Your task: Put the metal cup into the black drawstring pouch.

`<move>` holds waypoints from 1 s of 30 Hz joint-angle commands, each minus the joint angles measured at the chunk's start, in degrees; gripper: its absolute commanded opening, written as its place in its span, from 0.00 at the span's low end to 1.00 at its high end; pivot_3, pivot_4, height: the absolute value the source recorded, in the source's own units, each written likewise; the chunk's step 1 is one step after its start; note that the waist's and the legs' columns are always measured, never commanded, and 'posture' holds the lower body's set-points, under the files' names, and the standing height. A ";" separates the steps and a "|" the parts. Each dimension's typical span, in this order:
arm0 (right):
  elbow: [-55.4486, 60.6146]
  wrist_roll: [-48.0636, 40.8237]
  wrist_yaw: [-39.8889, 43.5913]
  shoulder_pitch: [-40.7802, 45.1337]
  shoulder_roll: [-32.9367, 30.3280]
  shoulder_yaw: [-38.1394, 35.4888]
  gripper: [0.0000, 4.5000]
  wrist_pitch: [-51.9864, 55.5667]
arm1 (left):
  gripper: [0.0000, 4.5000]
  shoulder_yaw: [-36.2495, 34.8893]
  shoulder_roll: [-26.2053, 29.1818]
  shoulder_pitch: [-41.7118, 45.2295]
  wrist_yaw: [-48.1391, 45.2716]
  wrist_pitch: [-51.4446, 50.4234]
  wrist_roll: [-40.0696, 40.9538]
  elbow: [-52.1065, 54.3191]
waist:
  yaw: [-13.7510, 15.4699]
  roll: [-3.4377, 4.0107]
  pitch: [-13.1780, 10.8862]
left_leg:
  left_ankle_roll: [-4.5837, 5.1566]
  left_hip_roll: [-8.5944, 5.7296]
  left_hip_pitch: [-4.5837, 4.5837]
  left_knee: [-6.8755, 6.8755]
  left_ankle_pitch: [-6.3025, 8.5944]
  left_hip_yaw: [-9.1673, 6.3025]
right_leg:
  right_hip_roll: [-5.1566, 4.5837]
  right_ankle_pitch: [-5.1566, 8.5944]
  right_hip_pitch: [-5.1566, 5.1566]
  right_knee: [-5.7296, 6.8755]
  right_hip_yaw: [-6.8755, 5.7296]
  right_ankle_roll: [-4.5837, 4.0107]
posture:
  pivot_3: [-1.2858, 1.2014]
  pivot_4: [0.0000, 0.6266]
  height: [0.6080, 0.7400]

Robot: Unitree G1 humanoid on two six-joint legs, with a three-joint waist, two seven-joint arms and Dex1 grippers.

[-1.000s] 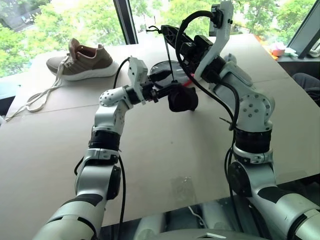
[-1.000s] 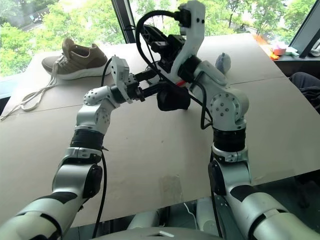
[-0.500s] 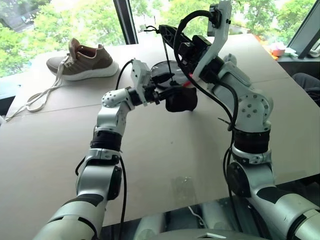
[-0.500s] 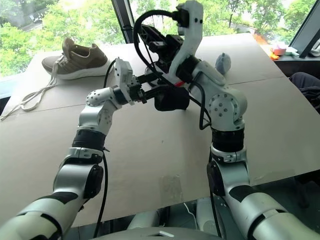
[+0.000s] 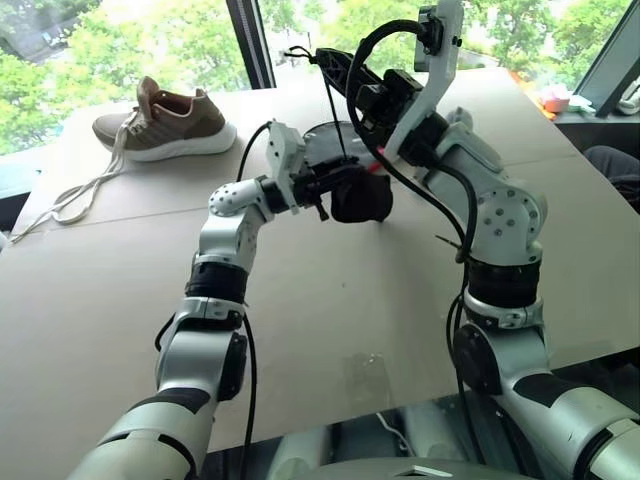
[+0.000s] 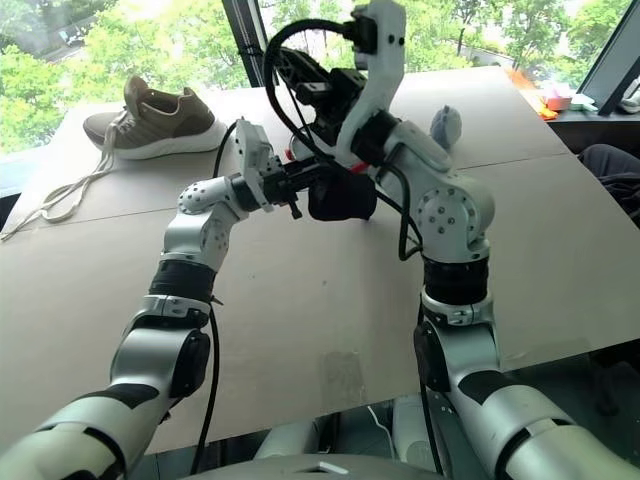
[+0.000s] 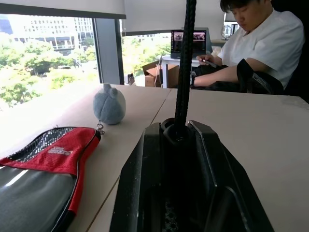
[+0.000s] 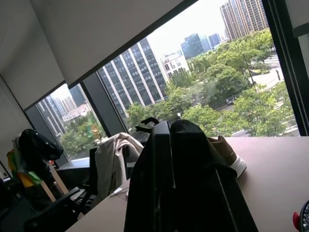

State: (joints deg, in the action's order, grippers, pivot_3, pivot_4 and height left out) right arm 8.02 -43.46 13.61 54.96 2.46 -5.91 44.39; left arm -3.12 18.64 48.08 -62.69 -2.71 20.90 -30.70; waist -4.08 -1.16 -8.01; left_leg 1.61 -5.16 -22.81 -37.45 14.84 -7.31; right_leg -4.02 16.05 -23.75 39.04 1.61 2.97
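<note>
The bare tan table (image 5: pixel 330 310) fills the near part of the head views. Above its middle, the left gripper (image 5: pixel 335 181) reaches in from the left. Its 2 fingers are clamped on the mouth of the black drawstring pouch (image 5: pixel 366 204). The pouch hangs clear of the tabletop as a rounded, bulging lump, and what is inside is hidden.

A thin black cord (image 5: pixel 335 115) rises from the pouch to the right gripper (image 5: pixel 323 58). That gripper is raised higher and farther back, and its fingers are pinched together on the cord.

Behind the pouch, a black, grey and red case (image 7: pixel 48 159) lies flat on the table, with a grey fuzzy ball (image 7: pixel 109 104) just beyond it. A tan shoe (image 5: pixel 172 122) with loose laces sits at the far left edge, by the window. Past the table, a person (image 7: pixel 263 43) in a white shirt sits near a laptop (image 7: pixel 189 42).
</note>
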 commanded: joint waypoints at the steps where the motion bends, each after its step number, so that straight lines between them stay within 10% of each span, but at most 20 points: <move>1: 2.35 -1.30 0.81 1.35 -0.09 0.28 0.00 -0.80 | 0.04 -1.90 0.00 1.16 0.15 -0.82 2.29 1.82 | -0.01 0.00 0.00 | 0.00 0.00 0.00 0.00 0.00 0.00 | 0.00 0.00 0.00 0.00 0.00 0.00 | 0.52 0.24 1.00; 30: -2.33 1.52 0.97 4.94 -4.88 0.42 0.00 -3.77 | 0.04 1.75 0.63 -0.70 -0.86 3.78 -3.75 -1.64 | 0.09 -0.02 0.01 | 0.00 -0.04 0.00 -0.03 0.00 -0.05 | -0.02 0.00 0.02 0.01 -0.02 0.00 | 0.52 0.24 1.00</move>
State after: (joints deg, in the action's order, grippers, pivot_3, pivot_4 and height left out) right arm 4.24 -43.73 13.30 60.45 -1.60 -6.81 41.05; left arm -1.14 19.29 46.94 -63.49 0.34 16.89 -33.23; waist -3.99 -1.17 -8.00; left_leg 1.61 -5.21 -22.82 -37.49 14.84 -7.37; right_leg -4.05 16.05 -23.72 39.04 1.59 2.97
